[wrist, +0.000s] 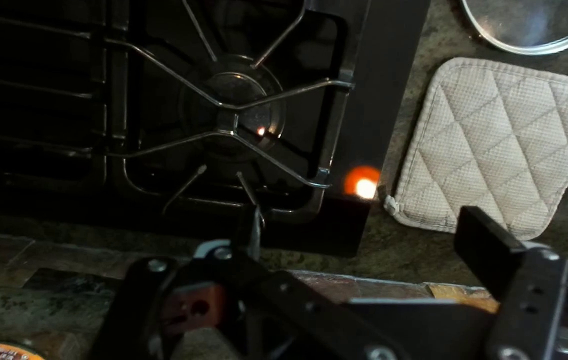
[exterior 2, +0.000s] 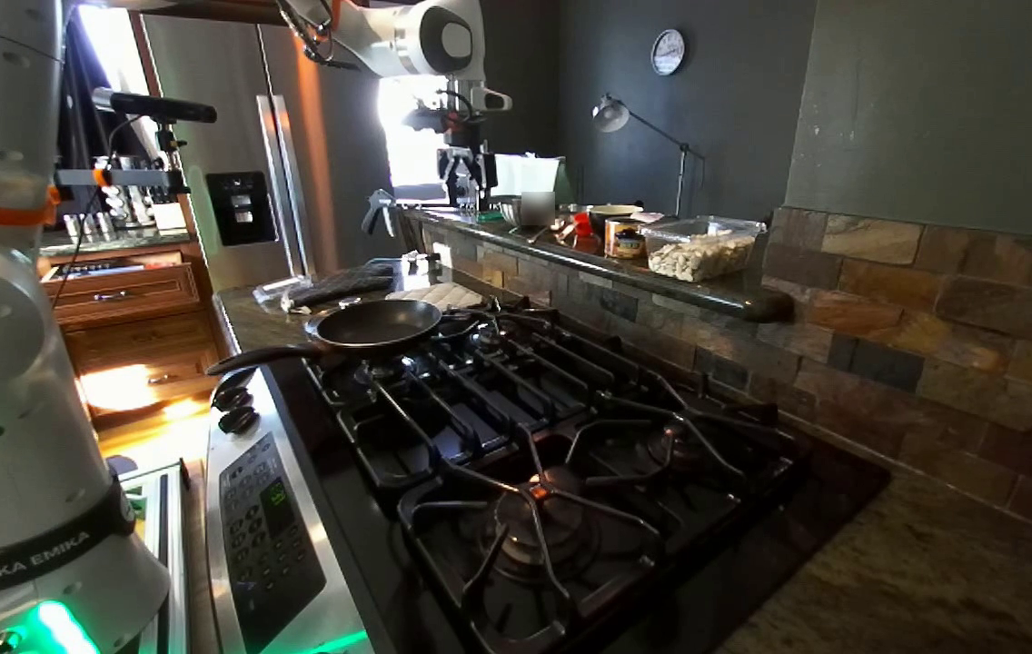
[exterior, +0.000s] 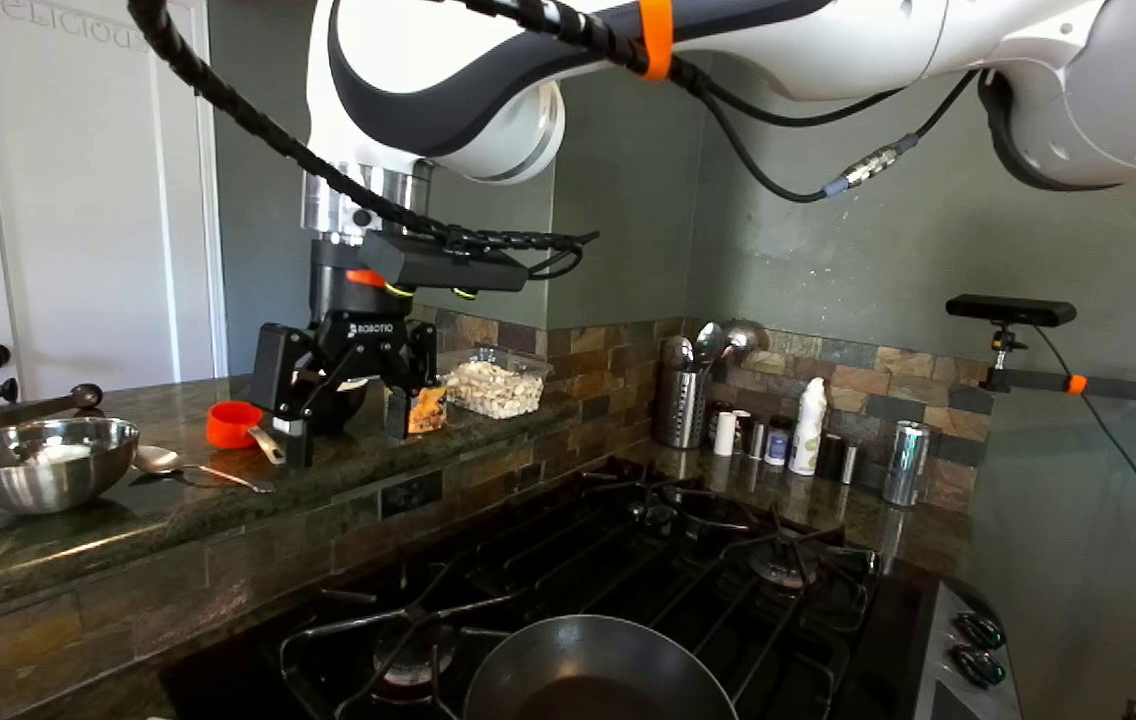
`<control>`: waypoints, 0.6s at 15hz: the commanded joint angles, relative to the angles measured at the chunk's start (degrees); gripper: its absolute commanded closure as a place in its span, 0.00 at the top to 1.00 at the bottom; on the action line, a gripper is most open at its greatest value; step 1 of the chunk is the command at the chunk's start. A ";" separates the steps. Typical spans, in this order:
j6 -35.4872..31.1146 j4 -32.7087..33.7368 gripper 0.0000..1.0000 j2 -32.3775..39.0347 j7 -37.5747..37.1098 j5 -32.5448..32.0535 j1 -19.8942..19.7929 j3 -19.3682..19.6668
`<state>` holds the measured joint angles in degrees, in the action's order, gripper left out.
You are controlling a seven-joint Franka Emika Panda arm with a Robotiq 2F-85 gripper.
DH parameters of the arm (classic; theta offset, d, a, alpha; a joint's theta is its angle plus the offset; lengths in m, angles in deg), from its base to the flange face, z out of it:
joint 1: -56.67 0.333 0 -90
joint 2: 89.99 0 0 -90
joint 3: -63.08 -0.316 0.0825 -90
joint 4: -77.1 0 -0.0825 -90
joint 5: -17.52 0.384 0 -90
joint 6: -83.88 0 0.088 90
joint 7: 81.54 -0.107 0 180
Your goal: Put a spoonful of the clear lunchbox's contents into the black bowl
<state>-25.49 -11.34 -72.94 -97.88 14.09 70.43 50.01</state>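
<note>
Lunchbox (exterior 2: pixel 685 235) in both exterior views only

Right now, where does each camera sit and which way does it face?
An exterior view sits near the frying pan, looking over the stove toward the utensil holder; the arm and open gripper show.
An exterior view sits nearer the clear lunchbox, looking along the stove to the fridge; the robot's base shows close, the gripper far off.
The wrist view faces down from the wrist at a burner and potholder; the gripper's fingers show at the bottom.
Both exterior views share the frying pan, clear lunchbox and gripper.
</note>
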 commanded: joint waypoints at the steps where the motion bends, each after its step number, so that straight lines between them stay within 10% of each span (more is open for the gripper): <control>1: 2.54 3.21 1.00 1.55 1.13 -2.80 2.07 1.52; 9: 0.58 12.23 1.00 7.78 8.99 -6.38 2.40 2.90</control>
<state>-25.31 -4.69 -69.28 -91.81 9.31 71.75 51.85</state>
